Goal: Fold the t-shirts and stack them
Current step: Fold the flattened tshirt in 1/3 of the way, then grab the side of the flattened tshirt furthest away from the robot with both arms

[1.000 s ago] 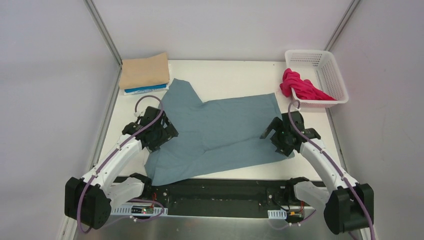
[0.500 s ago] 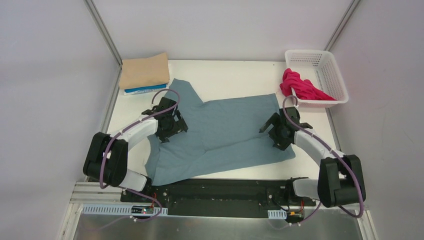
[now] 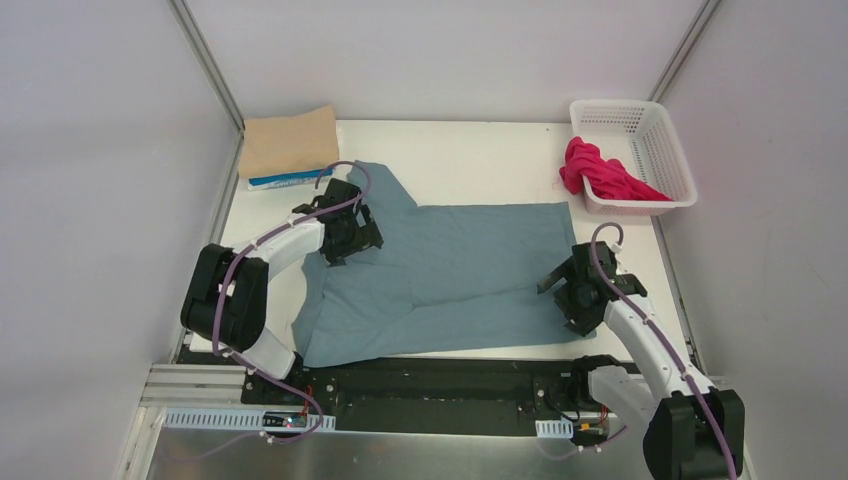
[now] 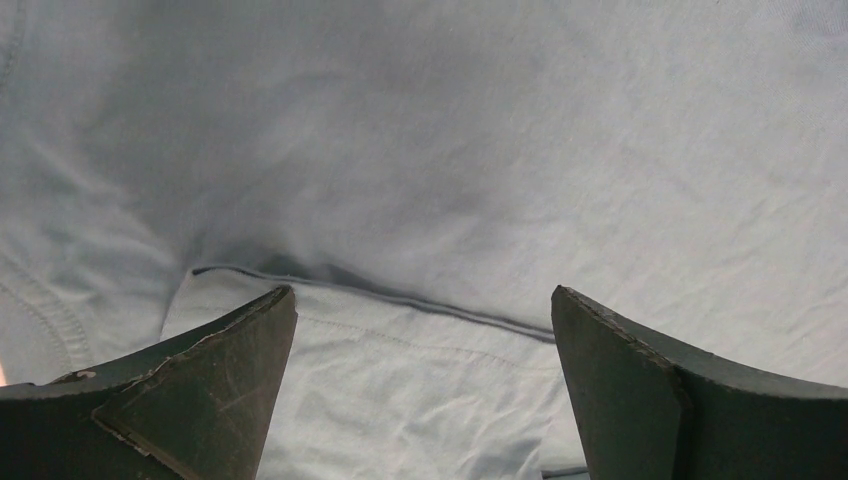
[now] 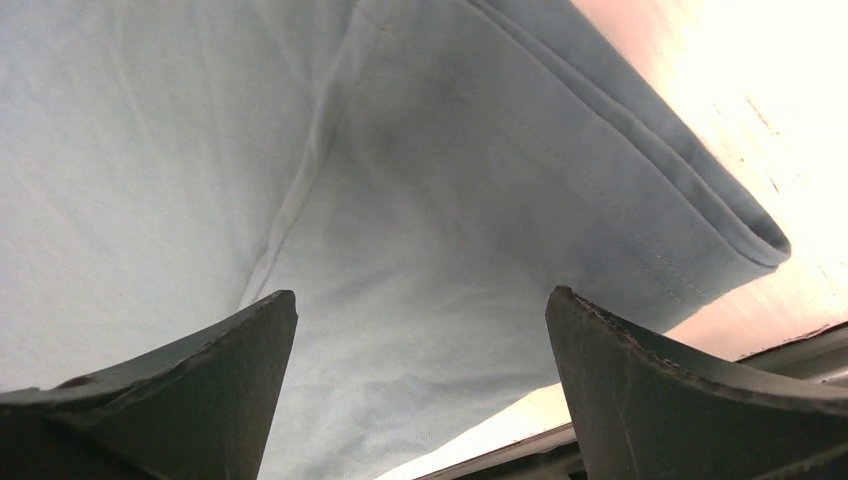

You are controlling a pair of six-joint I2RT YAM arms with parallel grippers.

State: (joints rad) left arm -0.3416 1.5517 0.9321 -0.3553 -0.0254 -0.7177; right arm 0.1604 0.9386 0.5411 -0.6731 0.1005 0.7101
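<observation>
The dusty teal-blue t-shirt (image 3: 460, 270) lies spread over the middle of the tabletop (image 3: 480, 160). One sleeve points toward the far left corner and the hem lies near the right edge. A line of overlapped cloth runs along its near half.

The left fingers (image 4: 190, 390) stand apart just above the sleeve and shoulder area, with nothing between them. In the left wrist view a hemmed edge crosses the gap. The right fingers (image 5: 180, 390) are likewise apart and empty, poised over the near right corner of the hem. The doubled hem edge lies to one side of them, with bare tabletop beyond.

The step in hand appears to be taking hold for the next fold. To do it well:
- Lower each pair of fingers until one finger slides under the hemmed edge.
- Close on every layer at that edge, not the top layer alone.
- Raise both holds evenly, keeping the cloth taut between them.
- Avoid dragging the lower layer, which would wrinkle the overlap.

A folded tan t-shirt (image 3: 290, 142) sits at the far left corner on a flat blue and white item. A magenta-red t-shirt (image 3: 600, 170) hangs bunched over the rim of the white basket (image 3: 650, 120) at the far right corner.
</observation>
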